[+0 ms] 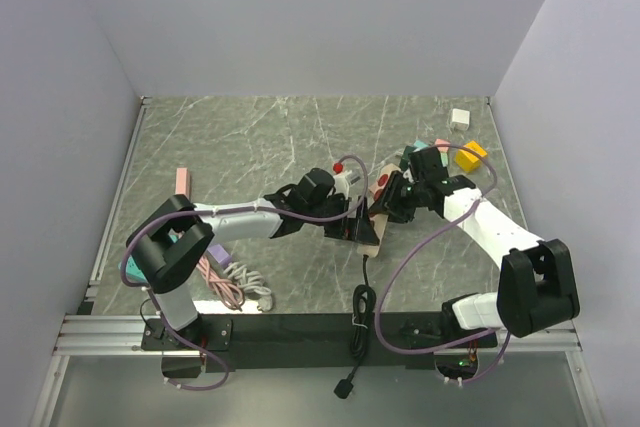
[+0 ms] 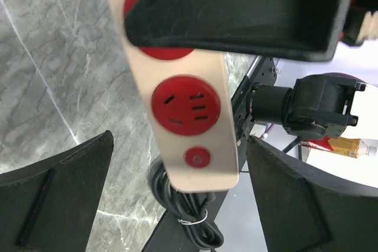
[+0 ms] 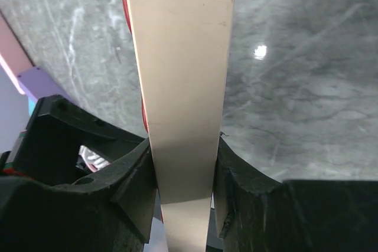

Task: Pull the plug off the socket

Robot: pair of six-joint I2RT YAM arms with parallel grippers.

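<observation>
At the centre of the desk [image 1: 250, 137], the right claw [image 3: 183, 169] is clamped narrow on the beige power strip [image 3: 177, 75], one finger on its red-socketed face and one on its back, seemingly to brace it against a pull. Opposite it, the left claw [image 2: 177, 146] is spread wide. Its fingers flank the strip's switch end without touching, probably lining up to close on it. One free socket [image 2: 186, 104] and the round switch [image 2: 198, 157] show plainly. The next socket up lies under a black body, most likely the right finger. The plug itself cannot be picked out: overhead, both wrists crowd the strip, and a small white-and-red piece [image 1: 340, 172] beyond the left wrist is too small to name.
</observation>
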